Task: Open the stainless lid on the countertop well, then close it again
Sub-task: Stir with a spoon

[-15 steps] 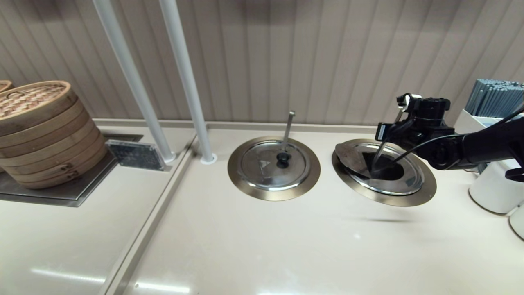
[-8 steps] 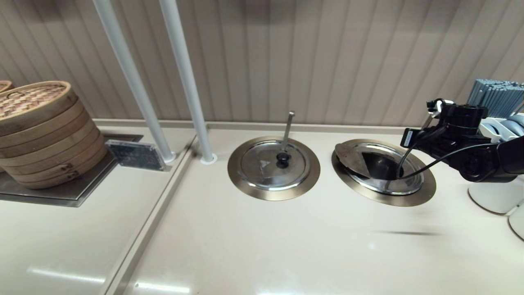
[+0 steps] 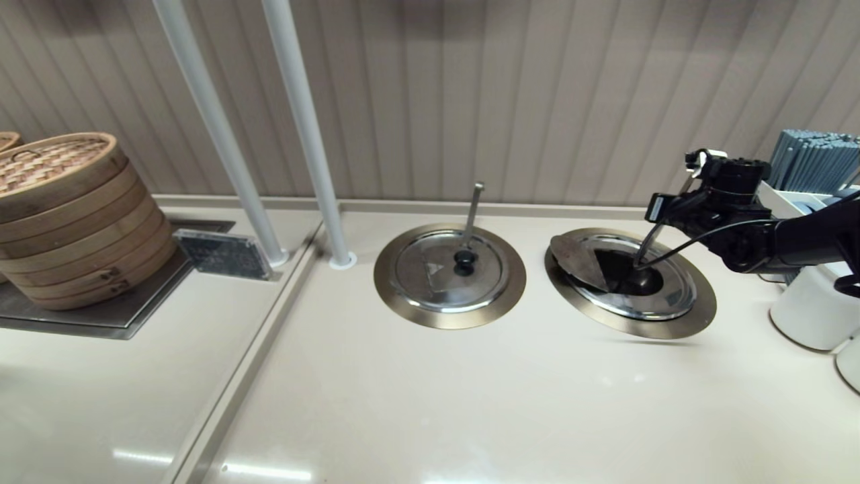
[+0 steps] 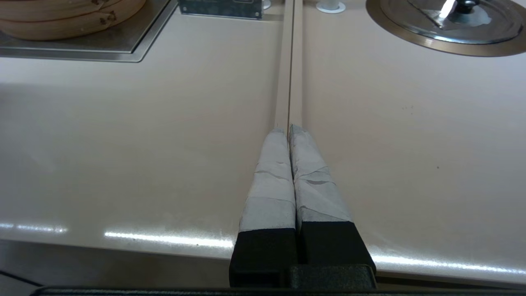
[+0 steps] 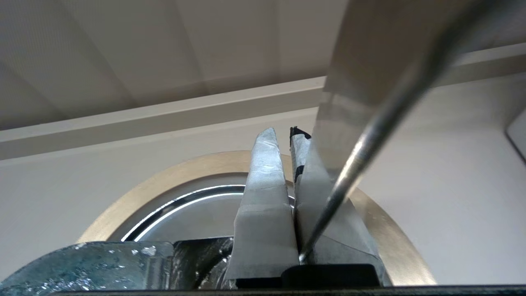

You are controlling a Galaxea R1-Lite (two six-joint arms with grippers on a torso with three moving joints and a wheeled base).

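Stainless lid (image 3: 579, 259), round shiny steel, sits folded open at nine o'clock of the bronze-ringed countertop well (image 3: 672, 324), probably awaiting closing. Right gripper (image 3: 662, 207) hovers at one o'clock, fingers (image 5: 265, 193) nearly together, holding a thin steel rod; left gripper (image 4: 289, 130) parked, pinched.

The robot's right arm (image 3: 799, 242) reaches in from the right edge of the head view, its wrist level and pointing toward frame left. The right gripper (image 3: 662, 205) sits at centre right of that frame, and its taped fingers (image 5: 263, 197) are pressed together. The left gripper (image 4: 289, 129) fills the lower centre of its wrist view, taped fingers (image 4: 273, 176) closed tip to tip.
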